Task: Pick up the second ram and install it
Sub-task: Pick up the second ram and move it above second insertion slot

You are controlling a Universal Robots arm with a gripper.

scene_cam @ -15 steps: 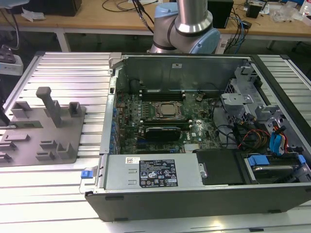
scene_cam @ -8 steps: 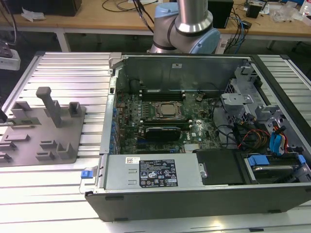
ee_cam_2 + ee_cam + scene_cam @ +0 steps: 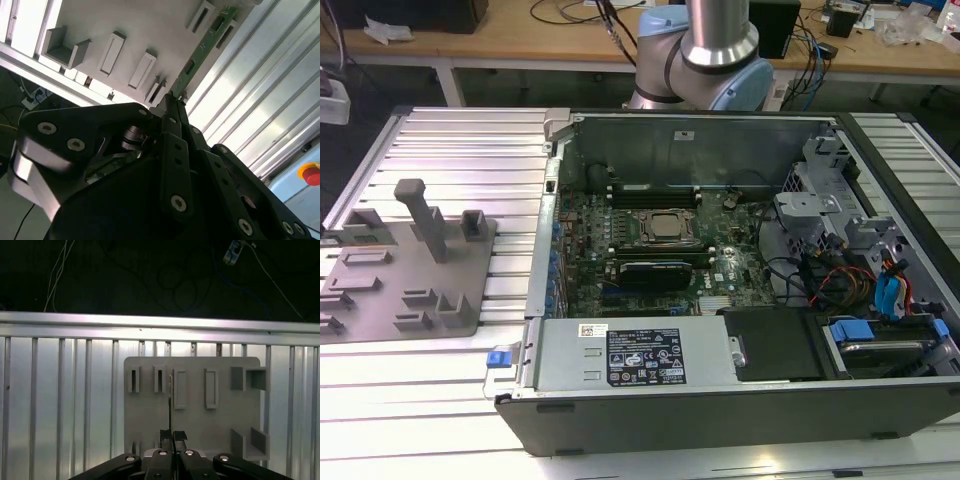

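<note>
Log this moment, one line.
hand: shut on second ram | ram: at gray fixture plate, contact unclear | install: not done

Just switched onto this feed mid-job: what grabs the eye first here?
The open computer case sits in the middle of the exterior view, with a gray slotted tray at that view's left. In the second wrist view the gripper is shut on the green memory stick, the tray behind it.

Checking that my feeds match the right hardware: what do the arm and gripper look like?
The arm is a silver-grey metal tube with pale blue rounded joint caps. The gripper is matte black, built of angular linkage bars studded with silver screw heads, tapering to narrow fingers.
</note>
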